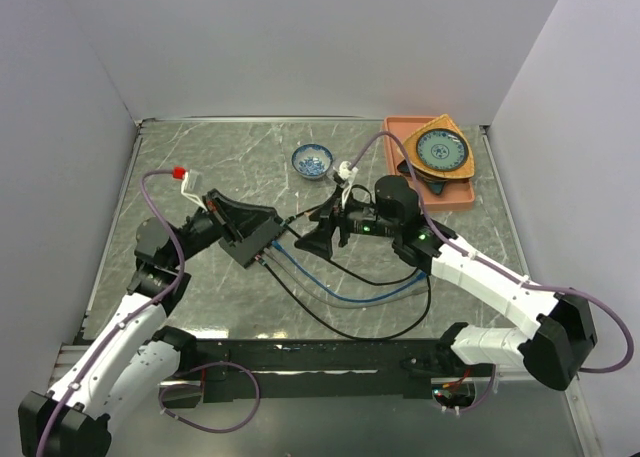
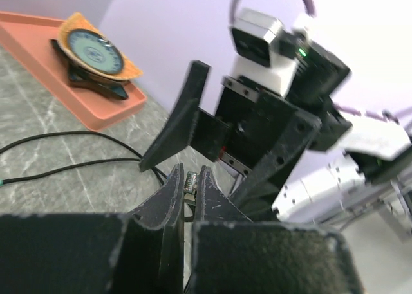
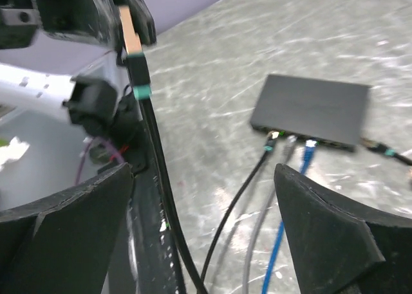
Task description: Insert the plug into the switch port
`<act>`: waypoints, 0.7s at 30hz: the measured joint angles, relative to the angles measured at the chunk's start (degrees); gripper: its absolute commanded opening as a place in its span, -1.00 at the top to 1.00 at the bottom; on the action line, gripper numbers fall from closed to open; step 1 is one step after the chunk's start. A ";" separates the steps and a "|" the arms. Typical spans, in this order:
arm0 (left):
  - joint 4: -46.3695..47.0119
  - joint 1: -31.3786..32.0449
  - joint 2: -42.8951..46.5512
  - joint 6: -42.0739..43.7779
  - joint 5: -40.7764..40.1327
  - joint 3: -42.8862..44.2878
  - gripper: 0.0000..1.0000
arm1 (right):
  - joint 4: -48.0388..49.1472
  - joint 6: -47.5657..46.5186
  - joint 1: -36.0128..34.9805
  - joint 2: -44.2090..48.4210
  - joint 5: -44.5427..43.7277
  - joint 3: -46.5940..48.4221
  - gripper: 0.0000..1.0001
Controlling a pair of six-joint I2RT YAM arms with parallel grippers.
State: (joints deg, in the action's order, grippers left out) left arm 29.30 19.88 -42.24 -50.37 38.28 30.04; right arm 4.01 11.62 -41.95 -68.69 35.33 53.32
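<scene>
The left tool is pinched tight on the plug of a black cable, near the flat black switch lying on the grey bench, and the right tool gapes wide, holding nothing.

in the left wrist view, most of the plug hides between the left tool fingers.

The marbled table carries the switch, cables, a blue bowl and an orange tray.
</scene>
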 measured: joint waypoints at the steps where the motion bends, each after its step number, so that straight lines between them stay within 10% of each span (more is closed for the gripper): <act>1: -1.97 0.00 -0.09 -0.02 -1.18 1.16 0.98 | -0.22 -0.15 0.00 0.46 -1.29 0.04 -0.99; 21: -32.61 0.04 -4.00 -6.10 -19.26 12.74 0.98 | -7.56 -8.55 -10.56 -5.31 -32.50 14.38 -0.96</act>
State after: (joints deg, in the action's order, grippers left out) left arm -3.31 19.92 -46.24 -56.47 19.03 42.78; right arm -3.55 3.07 -52.51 -74.00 2.83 67.70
